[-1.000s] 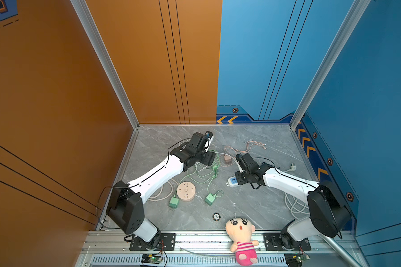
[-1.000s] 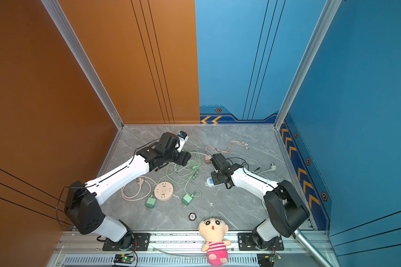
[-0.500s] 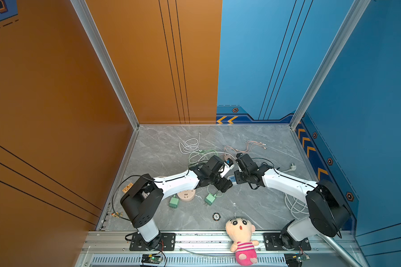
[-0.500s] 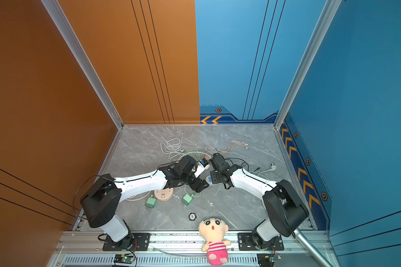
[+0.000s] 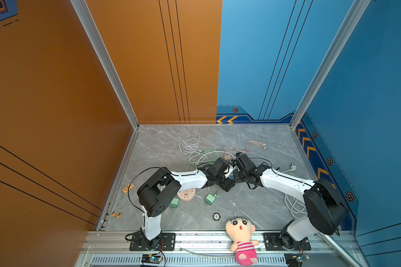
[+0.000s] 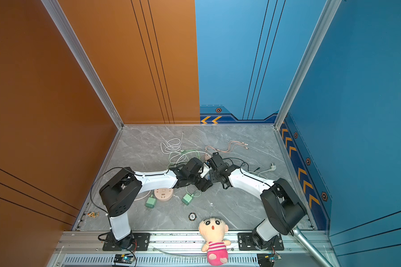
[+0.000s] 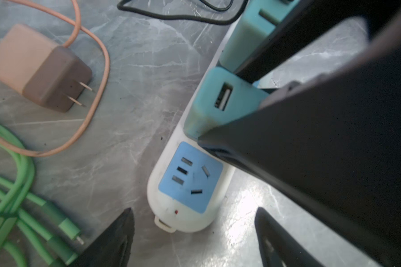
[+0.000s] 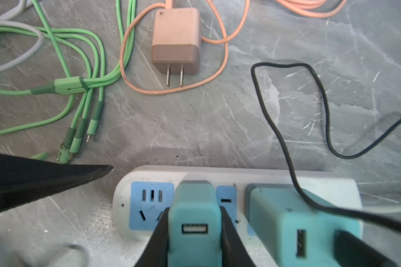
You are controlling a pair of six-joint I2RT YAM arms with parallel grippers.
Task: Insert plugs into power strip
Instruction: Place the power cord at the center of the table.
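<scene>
1. Right gripper [image 8: 194, 213]: narrow, clamped on the side faces of the held teal plug [image 8: 193, 196].
2. The held teal plug stands upright on the power strip [image 8: 218, 173], at the middle socket position. Its USB port faces up. The prongs are hidden, so the seating depth cannot be told.
3. The second teal plug [image 8: 285, 222] stands upright on the strip, just beside the held one. A black cable [image 8: 273, 120] crosses over it.
4. The end socket [image 7: 190, 178] on the other side of the held plug shows its blue face with the slots exposed.
5. Left gripper [image 7: 193, 211]: wide, holding nothing. Its fingertips [image 7: 125, 222] flank the rounded end of the strip without touching it.
6. In both top views the two grippers meet near the centre of the counter [image 5: 252, 208] and hide most of the strip.
7. The pink-brown plug [image 8: 175, 41] lies flat on the counter at 12 o'clock from the strip, near it. Its prongs point toward the strip, and a pink cable [image 8: 225, 57] loops around it.
8. The first green plug [image 5: 210, 200] and the second green plug [image 5: 173, 203] lie on the counter at 7 o'clock from the strip, well apart from it. A round socket block [image 5: 186, 194] lies between them.
</scene>
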